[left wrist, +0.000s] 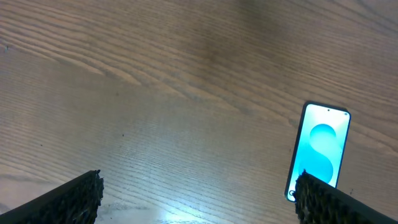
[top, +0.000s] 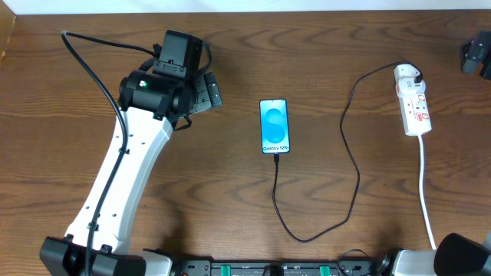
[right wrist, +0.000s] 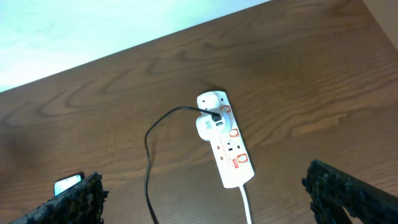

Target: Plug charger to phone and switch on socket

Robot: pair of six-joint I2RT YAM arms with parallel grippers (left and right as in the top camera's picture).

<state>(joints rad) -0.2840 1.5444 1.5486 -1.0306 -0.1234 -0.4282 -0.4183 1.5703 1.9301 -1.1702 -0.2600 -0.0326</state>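
Left gripper [left wrist: 199,199] and right gripper [right wrist: 205,186] gape empty; the limp charger [top: 276,180] (light, floppy) seems best pinched near its stiff tip.

We're seeing a dark wood-grain table [top: 230,61] filling the frame; a pale strip [top: 307,4] is showing along the top edge.

A dark wooden table [top: 230,215] (grain running lengthwise) meets a pale surface [right wrist: 62,25] beyond.
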